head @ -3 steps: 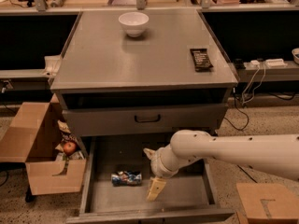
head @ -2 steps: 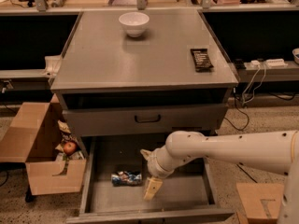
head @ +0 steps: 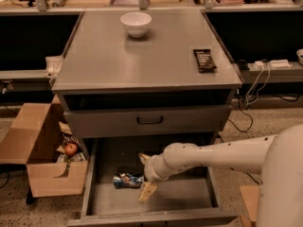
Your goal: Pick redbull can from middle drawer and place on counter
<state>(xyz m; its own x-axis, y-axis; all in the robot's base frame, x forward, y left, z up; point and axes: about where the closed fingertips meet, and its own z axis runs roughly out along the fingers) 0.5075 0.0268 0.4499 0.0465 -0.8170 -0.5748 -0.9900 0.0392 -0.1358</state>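
- Redbull can (head: pixel 127 180) is lying on its side on the middle drawer (head: pixel 189 198) floor.
- Gripper (head: pixel 146 175) is hovering at its 3 o'clock, fingers spread apart.

The arm (head: pixel 213 155) is built of smooth, cream-white tubular segments joined by rounded housings. Small dark dots are seen along the casing. The claw (head: pixel 141 178), located in the middle drawer (head: pixel 189 197), is fitted with two tan, tapered fingers (head: pixel 147 192), set apart.
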